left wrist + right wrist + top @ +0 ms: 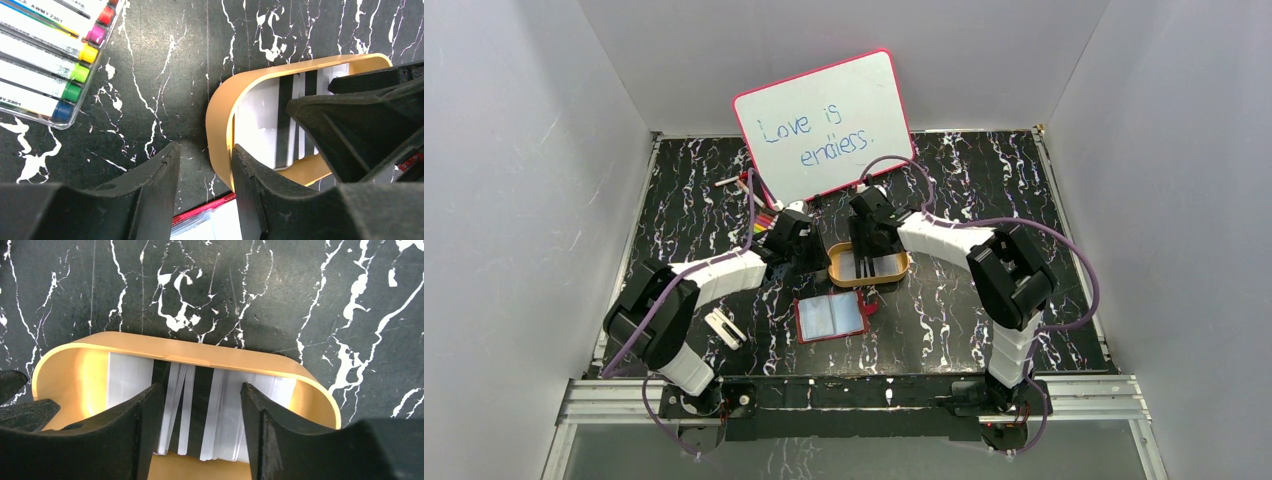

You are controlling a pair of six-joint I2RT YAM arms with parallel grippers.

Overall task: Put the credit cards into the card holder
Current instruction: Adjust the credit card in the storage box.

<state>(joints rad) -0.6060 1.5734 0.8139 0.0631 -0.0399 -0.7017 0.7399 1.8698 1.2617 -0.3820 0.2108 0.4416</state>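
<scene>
Marble table (pixel 1024 300): cards (pixel 130 380) below R gripper (pixel 200 390), maybe btwn its jaws

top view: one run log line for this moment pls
left gripper: open, astride tray rim | right gripper: open over cards in tray | holder: lying open near tray | cards: none gripped

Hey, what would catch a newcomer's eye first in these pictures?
The pink-edged whiteboard reading "Love is endless" stands farthest back. In front of it, the left gripper and right gripper crowd over an orange tray of pale cards, with the open red card holder lying on its near side.
</scene>
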